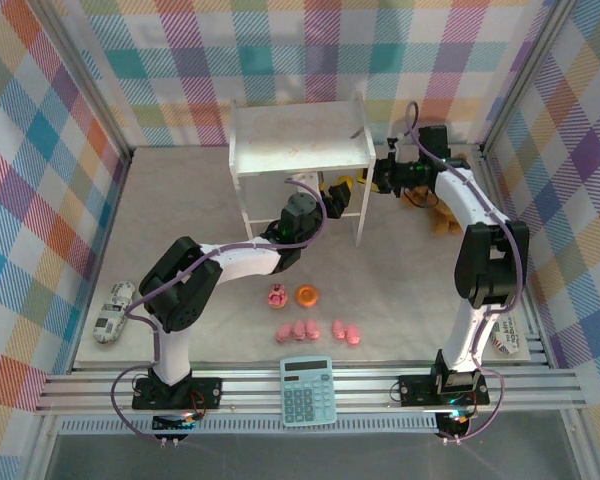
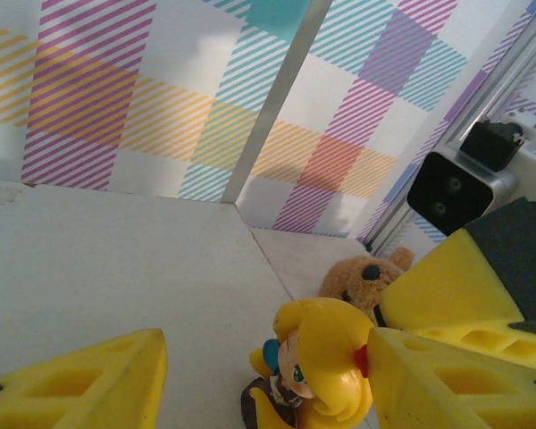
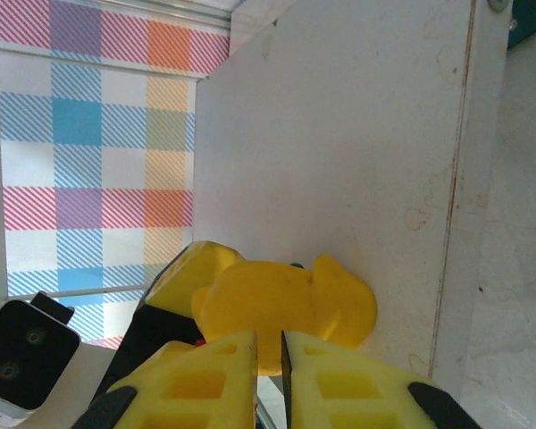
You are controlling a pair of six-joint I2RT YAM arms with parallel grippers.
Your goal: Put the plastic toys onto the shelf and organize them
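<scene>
Inspecting handover at right legs of shelf (image 1: 300,140), under its top. Found right hand (image 3: 270,350) nearly pressed together, apparently pinching yellow toy (image 3: 286,304) by its edge to present it. Found left hand (image 2: 268,366) spread around same toy, one pad touching, not clamped. Judged not yet ready for reach onto lower board. Noted pink toys (image 1: 300,330) lying on table (image 1: 400,300).
</scene>
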